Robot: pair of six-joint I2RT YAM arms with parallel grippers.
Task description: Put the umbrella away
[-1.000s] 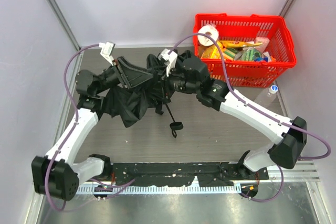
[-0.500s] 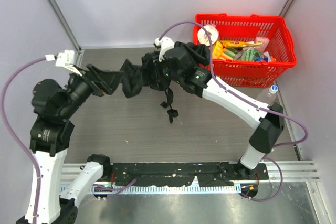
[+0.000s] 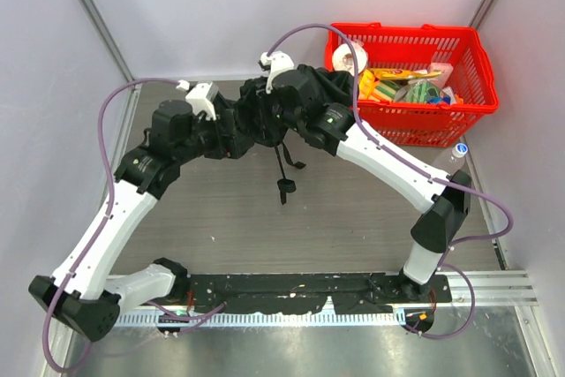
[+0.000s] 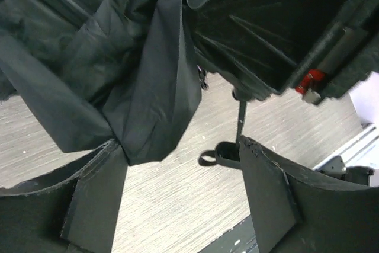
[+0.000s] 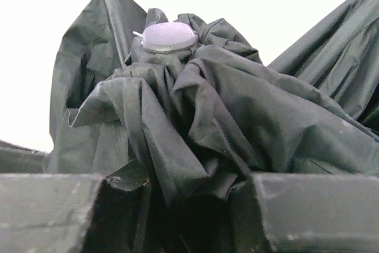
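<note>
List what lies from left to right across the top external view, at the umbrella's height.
left gripper → umbrella → red basket. The right gripper, clamped on the umbrella, overlaps it. The bottle lies within the basket's span. Both are left out.

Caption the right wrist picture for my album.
Right end effector gripping the bunched black umbrella, its round cap showing on top.

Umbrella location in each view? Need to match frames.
Top external: umbrella bunched at upper centre.
Left wrist: umbrella fabric fills the top half.
Right wrist: umbrella fabric fills the frame.
Shared landmark: strap loop, hanging below the fabric; not visible in right wrist.
</note>
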